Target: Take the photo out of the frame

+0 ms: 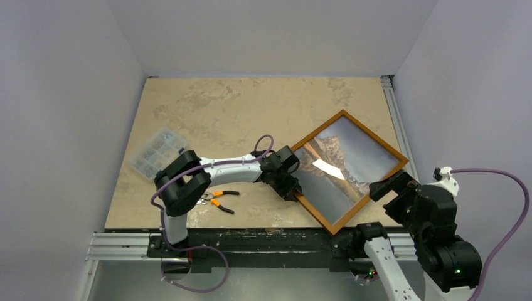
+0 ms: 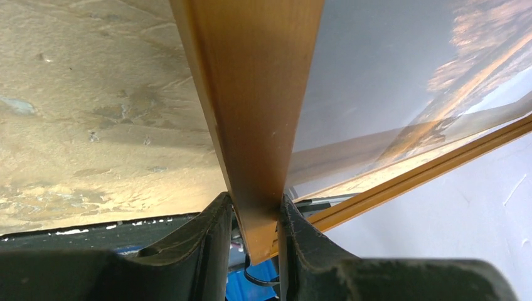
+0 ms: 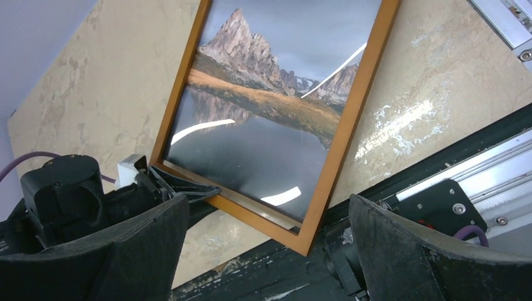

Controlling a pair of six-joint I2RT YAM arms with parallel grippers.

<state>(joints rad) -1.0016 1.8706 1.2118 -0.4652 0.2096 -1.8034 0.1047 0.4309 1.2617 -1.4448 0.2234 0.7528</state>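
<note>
Black rail [image 1: 251, 241], frame [image 1: 374, 136] over beige marbled tabletop [image 1: 251, 106], white walls [image 1: 270, 31]

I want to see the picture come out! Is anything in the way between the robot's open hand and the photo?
No loose thing lies between the open right gripper and the photo. Only the frame has its wooden rim around the photo, and the left gripper pinches that rim at another edge.

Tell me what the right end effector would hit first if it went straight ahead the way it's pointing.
Probably the frame: in the wrist view its near corner sits right ahead of the open right end effector. Depth is unclear, so it could pass above the moulding.
</note>
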